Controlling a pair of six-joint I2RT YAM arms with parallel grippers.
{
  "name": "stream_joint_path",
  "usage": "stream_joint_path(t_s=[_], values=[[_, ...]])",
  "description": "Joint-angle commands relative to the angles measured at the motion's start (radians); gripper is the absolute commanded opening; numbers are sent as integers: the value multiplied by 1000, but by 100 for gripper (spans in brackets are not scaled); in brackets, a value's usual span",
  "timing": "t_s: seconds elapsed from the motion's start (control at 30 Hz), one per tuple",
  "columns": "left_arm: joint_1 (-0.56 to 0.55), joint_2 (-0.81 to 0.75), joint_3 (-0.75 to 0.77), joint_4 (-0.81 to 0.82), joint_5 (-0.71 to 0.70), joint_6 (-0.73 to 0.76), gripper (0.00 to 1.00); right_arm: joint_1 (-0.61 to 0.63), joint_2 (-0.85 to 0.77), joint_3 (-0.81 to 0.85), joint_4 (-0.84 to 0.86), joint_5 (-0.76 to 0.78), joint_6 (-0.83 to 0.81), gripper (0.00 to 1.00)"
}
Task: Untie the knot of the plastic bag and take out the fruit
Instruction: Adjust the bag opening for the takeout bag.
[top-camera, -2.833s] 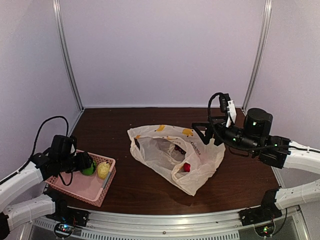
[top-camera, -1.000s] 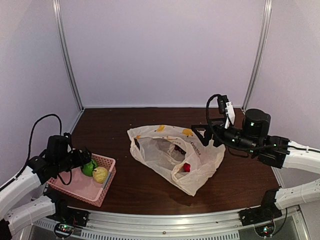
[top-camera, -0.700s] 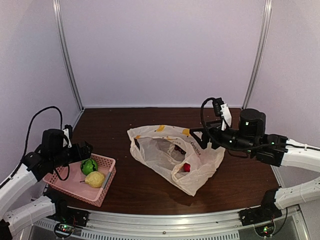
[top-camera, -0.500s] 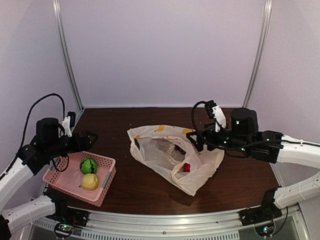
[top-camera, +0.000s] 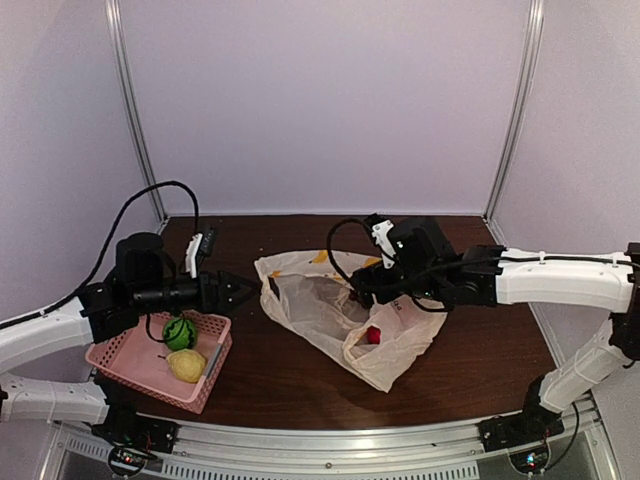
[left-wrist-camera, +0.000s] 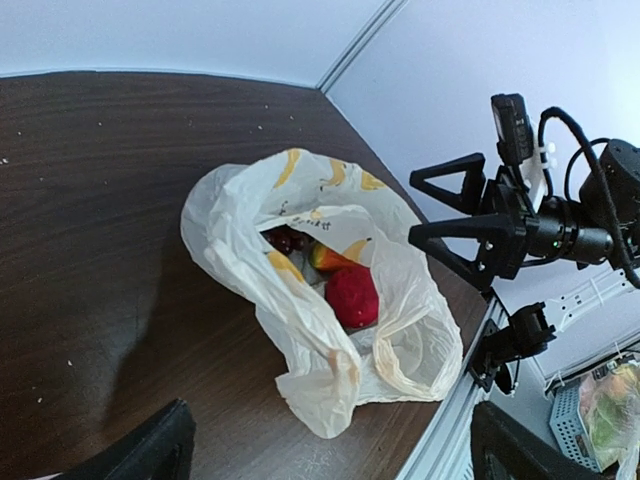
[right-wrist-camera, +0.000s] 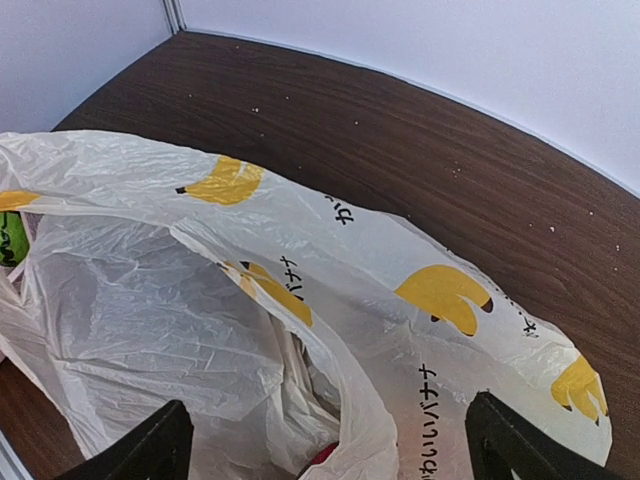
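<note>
Far left, the pink basket (top-camera: 205, 392) sits at the near edge of the bench (top-camera: 250, 240) with two fruits already in it: the green striped ball (top-camera: 180, 332) and the yellow pear (top-camera: 187, 365). Just above it the left gripper (top-camera: 243, 291) hangs level, jaws spread wide with nothing between them, aimed at the plastic bag (top-camera: 300, 300).

The bag lies slumped mid-bench with its mouth gaping and the handles loose; I can see nothing tied. Inside, in the left wrist view, the red fruit (left-wrist-camera: 350, 295) sits lowest with the dark grapes (left-wrist-camera: 285, 240) behind it, half under a fold.

Over the bag's far-right rim, the right gripper (left-wrist-camera: 414, 208) has its jaws released too, holding nothing.

By my reading, emptying is the job now. The tidy way is for the right jaws to pinch only the upper rim and lift it, keeping the mouth open. The left jaws then go in low through the opening and close across the red fruit's middle. Watch that crinkly film: catch a fold with the fruit and the whole bag drags along.
</note>
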Motion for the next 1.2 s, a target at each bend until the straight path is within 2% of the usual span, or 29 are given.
stream_joint_path(t_s=[0.0,0.23,0.37,0.43,0.57,0.63,0.67,0.7,0.73,0.87,1.17], values=[[-36,90,-13,120,-33,-37,98,-2,92,64,-53,83,18,93],[-82,213,-12,165,-76,-61,98,-24,204,104,-57,81,9,83],[-118,278,-16,251,-75,-81,93,-50,258,135,-68,77,7,65],[-138,314,-15,295,-75,-90,78,-57,266,145,-72,79,9,53],[-158,370,12,305,-87,-86,25,-64,230,157,-104,108,-1,23],[-161,356,33,246,-133,-60,6,-73,193,160,-130,142,-15,12],[-161,338,41,220,-173,-42,1,-80,171,161,-144,158,-20,8],[-162,319,44,193,-203,-30,0,-91,151,160,-158,173,-24,1],[-161,294,46,170,-231,-18,0,-101,120,156,-169,193,-26,0],[-161,209,40,100,-289,11,0,-159,44,138,-203,220,-34,0],[-170,163,11,90,-224,29,0,-260,-44,89,-225,217,-25,0]])
